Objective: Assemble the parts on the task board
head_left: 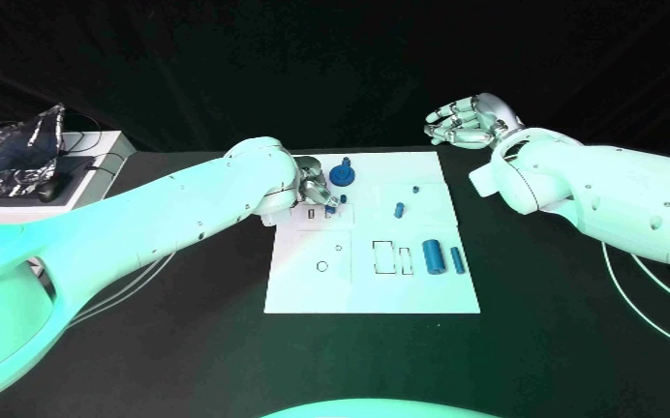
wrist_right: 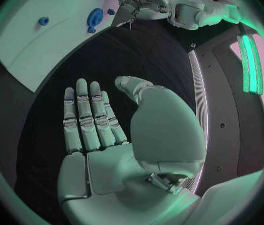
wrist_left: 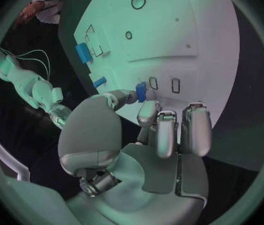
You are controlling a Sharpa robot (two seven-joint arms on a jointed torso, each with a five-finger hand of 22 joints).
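Nearest the head camera, the left arm (head_left: 154, 220) reaches in over the far part of the left edge of the task board (head_left: 370, 287), a white plate lying flat on the black table (head_left: 559, 341). Left hand (head_left: 310, 189) sits over the board's far-left area; the head view shows its fingertips beyond the wrist, and the left wrist view shows the thumb and a finger pinching a small blue part (wrist_left: 141, 91) just above the board surface, the other fingers (wrist_left: 167, 132) curled alongside. Right hand (head_left: 472, 119) hovers off the board's far-right corner, above bare table; the right wrist view shows its fingers (wrist_right: 88, 117) straight and spread with the thumb apart, holding nothing. On the board, the head view shows a blue round part with a stem (head_left: 344, 174) at the far edge beside the left hand, two blue cylinders (head_left: 442, 256) lying side by side toward the right, and a small blue peg (head_left: 400, 210) near the middle.
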